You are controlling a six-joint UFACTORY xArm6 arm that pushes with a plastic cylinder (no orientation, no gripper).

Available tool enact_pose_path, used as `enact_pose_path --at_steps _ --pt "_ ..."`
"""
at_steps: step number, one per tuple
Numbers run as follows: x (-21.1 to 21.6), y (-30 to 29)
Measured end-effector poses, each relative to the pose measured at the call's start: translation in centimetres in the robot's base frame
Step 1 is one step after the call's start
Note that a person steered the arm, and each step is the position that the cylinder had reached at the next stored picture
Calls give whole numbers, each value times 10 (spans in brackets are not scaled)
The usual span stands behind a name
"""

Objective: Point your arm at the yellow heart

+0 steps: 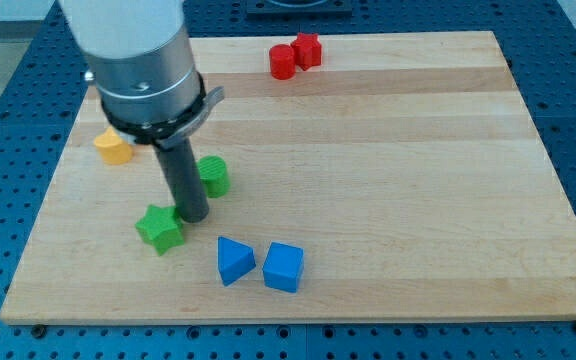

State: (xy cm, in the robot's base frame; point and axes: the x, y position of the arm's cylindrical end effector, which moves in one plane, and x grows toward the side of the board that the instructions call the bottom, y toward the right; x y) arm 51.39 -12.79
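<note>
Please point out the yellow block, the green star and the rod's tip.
yellow block point(113, 148): camera view, its top face.
green star point(159, 228): camera view, its top face.
my tip point(192, 217): camera view, the rod's lower end, beside the green star.

The yellow heart point(114, 147) lies flat on the table point(388, 180) near its edge at the view's left, partly hidden behind the arm's metal collar, its shape hard to confirm.

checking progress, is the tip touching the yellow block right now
No, my tip sits at the green star, below the green cylinder, while the yellow block lies apart toward the view's upper left.
</note>
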Motion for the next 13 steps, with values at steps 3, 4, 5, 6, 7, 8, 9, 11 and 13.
enact_pose_path --at_steps 3,4,5,6,7,8,9,11,13 --pt "13 -68" --pt "13 -28" --pt "13 59" --pt "-8 110" --pt "-63 113" --pt "-77 87" --pt "-81 63" --pt "-81 39" --pt "-78 39"
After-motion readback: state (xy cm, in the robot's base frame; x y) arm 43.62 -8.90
